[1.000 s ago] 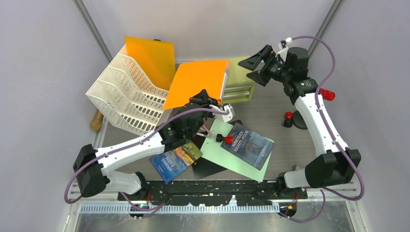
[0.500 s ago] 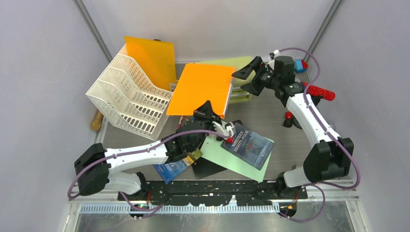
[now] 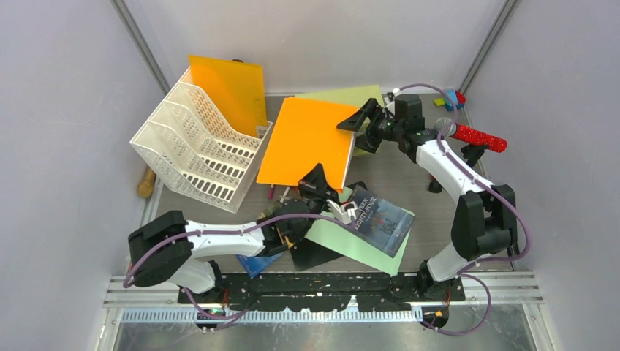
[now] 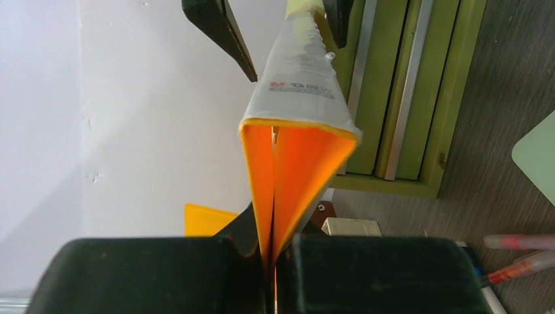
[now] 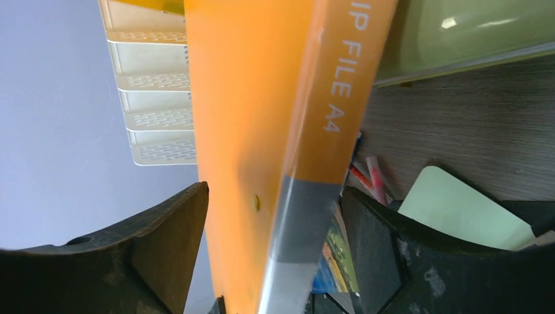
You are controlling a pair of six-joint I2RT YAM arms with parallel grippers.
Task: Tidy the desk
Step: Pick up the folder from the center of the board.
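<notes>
Orange clip file point(image 3: 307, 142) is being pinched at its near edge by the left gripper point(image 3: 318, 183) jaws above the middle of the desk point(image 3: 398, 183), with the right gripper point(image 3: 360, 130) jaws being spread around its spine: closing squarely there is being advised before any handover toward the far-left white rack point(image 3: 194, 146).

Swings the right claw point(image 3: 357, 131) in from the far right corner, jaws now spread on either side of the orange folder point(image 3: 307, 139) at its spine. Draws the left claw point(image 3: 319, 179), clamped on the folder's near edge, back toward the arm bases. Hides more of the green cabinet point(image 3: 343, 95) and bares more of the red glitter microphone point(image 3: 479, 137). Hides most of the blue book point(image 3: 256, 263) beneath the left arm.
</notes>
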